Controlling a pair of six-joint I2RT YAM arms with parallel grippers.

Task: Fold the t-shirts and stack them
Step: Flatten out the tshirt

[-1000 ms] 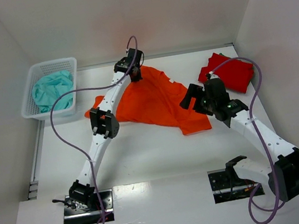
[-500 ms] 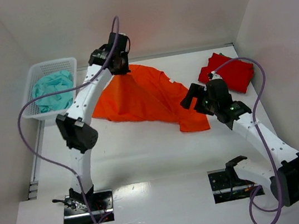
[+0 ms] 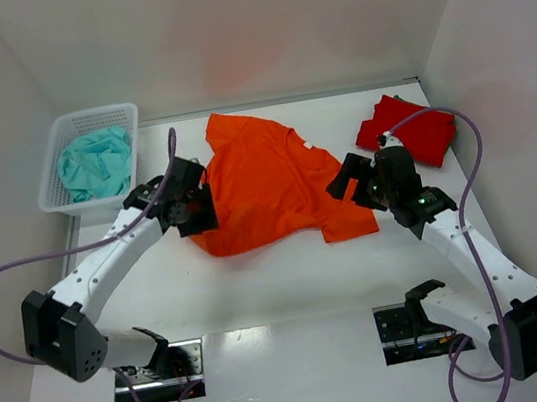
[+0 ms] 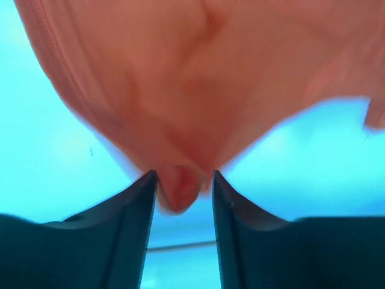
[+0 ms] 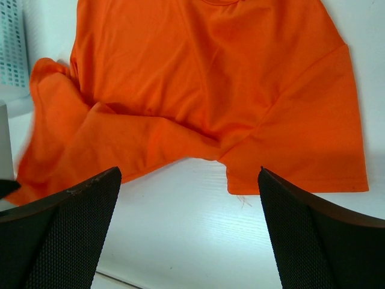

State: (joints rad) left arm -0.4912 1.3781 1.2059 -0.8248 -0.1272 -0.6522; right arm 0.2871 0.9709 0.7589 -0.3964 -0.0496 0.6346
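The orange t-shirt (image 3: 265, 176) lies spread and rumpled across the middle of the table. My left gripper (image 3: 199, 207) sits at the shirt's near left edge. In the left wrist view the left gripper (image 4: 183, 178) has its jaws apart, with a blurred nub of orange cloth (image 4: 198, 78) between the tips. My right gripper (image 3: 351, 176) hovers wide open beside the shirt's right sleeve. In the right wrist view the right gripper (image 5: 187, 174) has only bare table between its fingers, just short of the shirt's hem (image 5: 210, 78). The red t-shirt (image 3: 410, 134) lies folded at the back right.
A white mesh basket (image 3: 94, 114) holding teal cloth (image 3: 93, 164) stands at the back left; its corner (image 5: 12, 42) shows in the right wrist view. White walls close off the back and both sides. Purple cables loop off both arms.
My left arm swung from the back of the table to the middle left, pulling the orange shirt's edge with it, and its jaws opened. The shirt now lies flatter. The right arm barely moved.
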